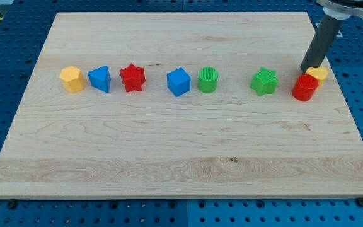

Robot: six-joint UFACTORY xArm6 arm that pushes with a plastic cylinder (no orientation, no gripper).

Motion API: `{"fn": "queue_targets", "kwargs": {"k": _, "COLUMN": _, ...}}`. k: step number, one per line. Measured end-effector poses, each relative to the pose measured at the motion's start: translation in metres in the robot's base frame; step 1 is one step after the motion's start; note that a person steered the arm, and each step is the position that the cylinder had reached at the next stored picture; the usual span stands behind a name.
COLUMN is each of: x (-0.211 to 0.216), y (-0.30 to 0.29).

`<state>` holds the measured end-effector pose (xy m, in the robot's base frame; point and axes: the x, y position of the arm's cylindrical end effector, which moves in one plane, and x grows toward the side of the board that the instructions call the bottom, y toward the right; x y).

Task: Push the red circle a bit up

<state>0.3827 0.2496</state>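
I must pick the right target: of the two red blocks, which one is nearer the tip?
The red circle, at the view's right, just below my tip and touching a yellow block. The red star lies far left.

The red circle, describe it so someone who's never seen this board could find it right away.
On the wooden board, follow the row of blocks to its end at the view's right. The red circle sits there, just below my tip, touching a yellow block. Unlike the red star, it is round.

On the wooden board (169, 145) you see a row: yellow hexagon (72, 79), blue triangle (99, 79), red star (132, 77), blue cube (178, 82), green circle (208, 80), green star (264, 81), and a yellow block (319, 74) at the view's right.
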Motion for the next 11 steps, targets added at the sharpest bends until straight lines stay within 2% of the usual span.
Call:
{"fn": "queue_targets", "kwargs": {"k": 2, "x": 0.001, "y": 0.015}}
{"fn": "queue_targets", "kwargs": {"k": 4, "x": 0.001, "y": 0.057}}
{"fn": "queue_targets", "kwargs": {"k": 5, "x": 0.019, "y": 0.075}}
{"fn": "queue_targets", "kwargs": {"k": 6, "x": 0.059, "y": 0.080}}
{"fn": "queue_targets", "kwargs": {"k": 7, "x": 0.097, "y": 0.065}}
{"fn": "queue_targets", "kwargs": {"k": 8, "x": 0.109, "y": 0.034}}
{"fn": "queue_targets", "kwargs": {"k": 11, "x": 0.091, "y": 0.022}}
